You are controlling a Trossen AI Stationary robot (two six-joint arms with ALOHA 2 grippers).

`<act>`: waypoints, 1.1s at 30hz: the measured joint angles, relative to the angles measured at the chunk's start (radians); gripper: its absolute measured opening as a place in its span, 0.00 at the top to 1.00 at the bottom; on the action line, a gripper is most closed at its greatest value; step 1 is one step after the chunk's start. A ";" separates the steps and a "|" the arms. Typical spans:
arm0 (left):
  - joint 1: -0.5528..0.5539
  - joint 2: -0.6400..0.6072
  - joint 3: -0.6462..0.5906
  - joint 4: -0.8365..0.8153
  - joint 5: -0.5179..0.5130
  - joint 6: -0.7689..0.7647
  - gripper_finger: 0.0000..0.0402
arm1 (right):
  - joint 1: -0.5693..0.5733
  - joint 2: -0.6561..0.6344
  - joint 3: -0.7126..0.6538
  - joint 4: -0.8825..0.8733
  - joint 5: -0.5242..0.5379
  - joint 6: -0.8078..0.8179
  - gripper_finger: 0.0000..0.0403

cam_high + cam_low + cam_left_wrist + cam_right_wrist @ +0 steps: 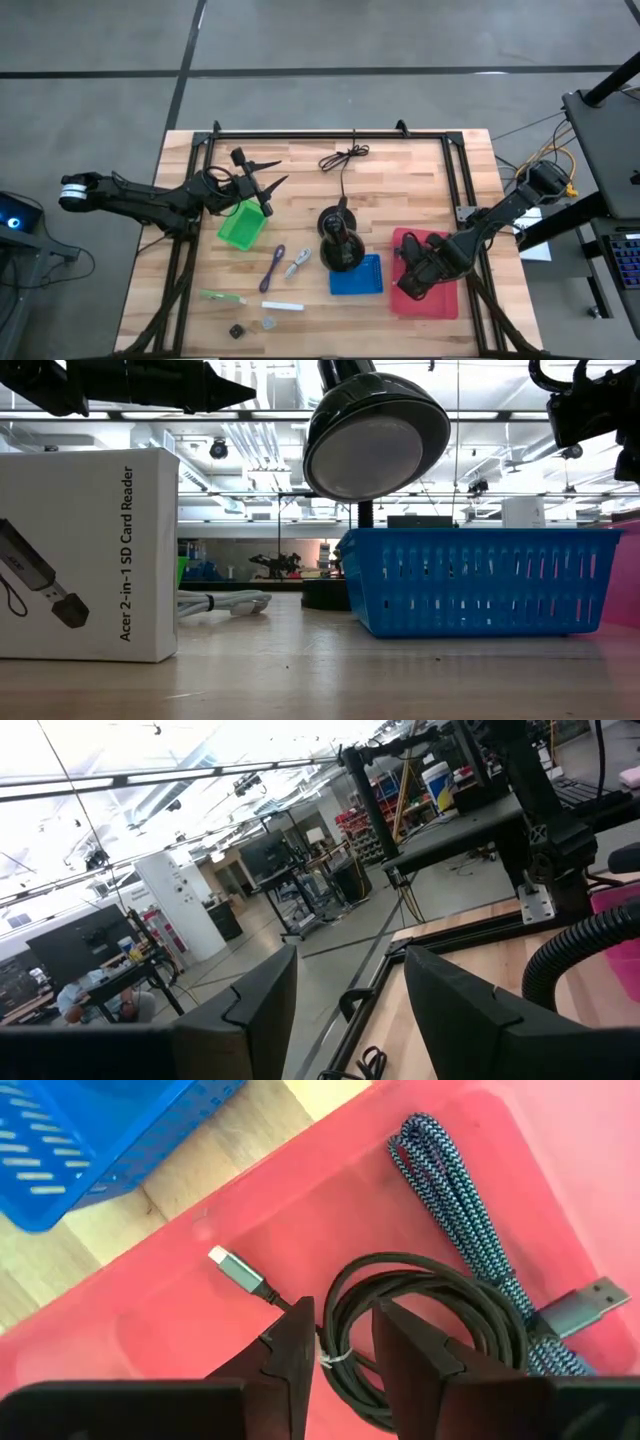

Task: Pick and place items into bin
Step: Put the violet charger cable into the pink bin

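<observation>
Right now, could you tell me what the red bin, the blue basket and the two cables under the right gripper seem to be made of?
Red bin: smooth, slightly translucent plastic, probably; soft glare on its floor.
Blue basket: rigid moulded plastic, slotted walls.
Braided cable: woven fabric sheath, black-and-white weave, metal USB plug.
Black cable coil: smooth rubbery jacket, likely.
Right gripper hovers open above the coil.
</observation>
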 joint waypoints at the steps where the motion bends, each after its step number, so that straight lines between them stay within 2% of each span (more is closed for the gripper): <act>1: 0.000 0.000 0.000 0.000 0.000 0.000 0.57 | 0.000 -0.001 0.000 0.000 0.000 -0.018 0.77; 12: 0.000 0.000 0.000 0.000 0.000 0.000 0.57 | 0.000 -0.062 0.000 0.007 0.041 -0.162 0.83; 18: 0.000 0.000 0.000 0.000 0.000 0.000 0.57 | 0.003 -0.108 0.000 0.054 0.223 -0.351 0.82; 26: 0.000 0.000 0.000 -0.002 0.000 0.000 0.57 | 0.052 -0.152 -0.003 0.088 0.523 -0.561 0.83; 29: 0.000 0.000 -0.002 -0.005 0.000 0.000 0.57 | 0.063 -0.156 -0.012 0.115 0.589 -0.617 0.84; 33: 0.000 0.000 -0.003 -0.009 0.000 -0.002 0.57 | 0.063 -0.165 -0.050 0.244 0.637 -0.764 0.87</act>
